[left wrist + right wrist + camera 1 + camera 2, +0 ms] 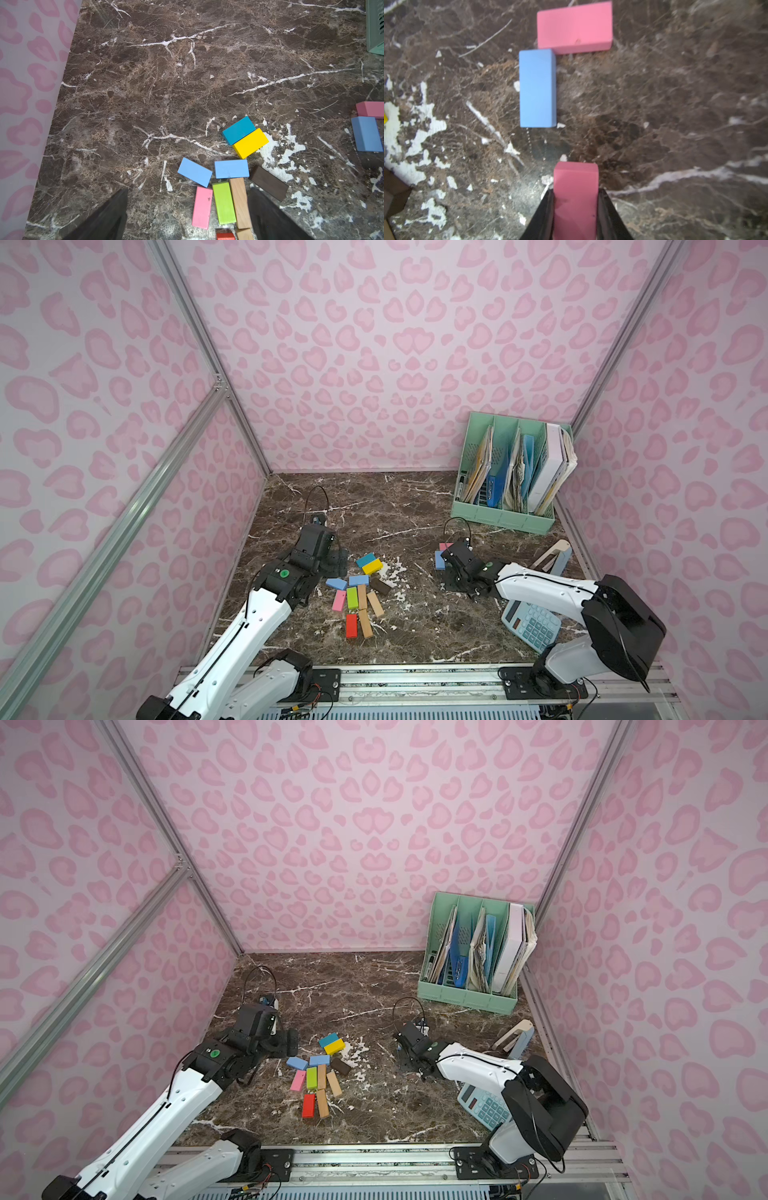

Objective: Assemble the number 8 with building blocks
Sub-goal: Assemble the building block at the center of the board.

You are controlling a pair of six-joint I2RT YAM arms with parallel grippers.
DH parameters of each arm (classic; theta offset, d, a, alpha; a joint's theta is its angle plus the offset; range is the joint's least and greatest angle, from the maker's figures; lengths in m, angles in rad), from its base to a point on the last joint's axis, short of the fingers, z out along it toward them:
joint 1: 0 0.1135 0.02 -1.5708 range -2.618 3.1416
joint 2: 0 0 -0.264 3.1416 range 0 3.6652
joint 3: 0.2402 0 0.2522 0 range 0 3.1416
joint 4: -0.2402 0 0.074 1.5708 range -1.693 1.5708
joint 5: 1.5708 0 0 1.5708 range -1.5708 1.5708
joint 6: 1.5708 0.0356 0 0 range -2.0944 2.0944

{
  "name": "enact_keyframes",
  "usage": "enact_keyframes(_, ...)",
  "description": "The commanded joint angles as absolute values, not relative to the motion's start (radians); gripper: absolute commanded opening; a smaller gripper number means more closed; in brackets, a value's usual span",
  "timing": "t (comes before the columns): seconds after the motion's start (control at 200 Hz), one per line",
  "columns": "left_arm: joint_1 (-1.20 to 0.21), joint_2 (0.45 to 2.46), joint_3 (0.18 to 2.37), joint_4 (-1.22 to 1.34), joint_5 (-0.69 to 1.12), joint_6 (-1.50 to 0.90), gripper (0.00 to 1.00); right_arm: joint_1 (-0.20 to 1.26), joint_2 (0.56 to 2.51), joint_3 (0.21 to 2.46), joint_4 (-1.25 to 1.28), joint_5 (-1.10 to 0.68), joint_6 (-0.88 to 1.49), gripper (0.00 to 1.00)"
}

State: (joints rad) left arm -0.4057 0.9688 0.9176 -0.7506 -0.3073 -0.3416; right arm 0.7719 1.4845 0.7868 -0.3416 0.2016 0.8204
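My right gripper (575, 193) is shut on a pink block (575, 178), held just above the marble. Ahead of it a blue block (537, 87) and another pink block (574, 27) lie on the table in an L, corner to corner. In a top view this gripper (451, 576) sits right of the main pile (361, 593). My left gripper (188, 193) is open over that pile's edge, holding nothing. The pile has teal (238, 129), yellow (250, 143), light blue (231, 168), dark brown (269, 182), pink (202, 207), green (224, 202), tan (240, 202) and red (225, 235) blocks.
A green file organizer (511, 489) with folders stands at the back right. A pale blue calculator (530, 624) lies under my right arm, and a tan and blue stand (555, 558) is near the right wall. The patterned left wall (25, 104) runs close to my left gripper.
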Motion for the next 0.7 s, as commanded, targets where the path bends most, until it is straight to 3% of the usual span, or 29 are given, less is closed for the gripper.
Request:
enact_keyframes(0.0, -0.406, 0.966, 0.917, -0.743, -0.301, -0.351, 0.93, 0.723, 1.489, 0.793, -0.305, 0.153, 0.720, 0.21)
enact_keyframes(0.695, -0.406, 0.982, 0.917, -0.744, -0.294, -0.353, 0.91, 0.605, 1.679, 0.904, -0.265, 0.116, 0.582, 0.21)
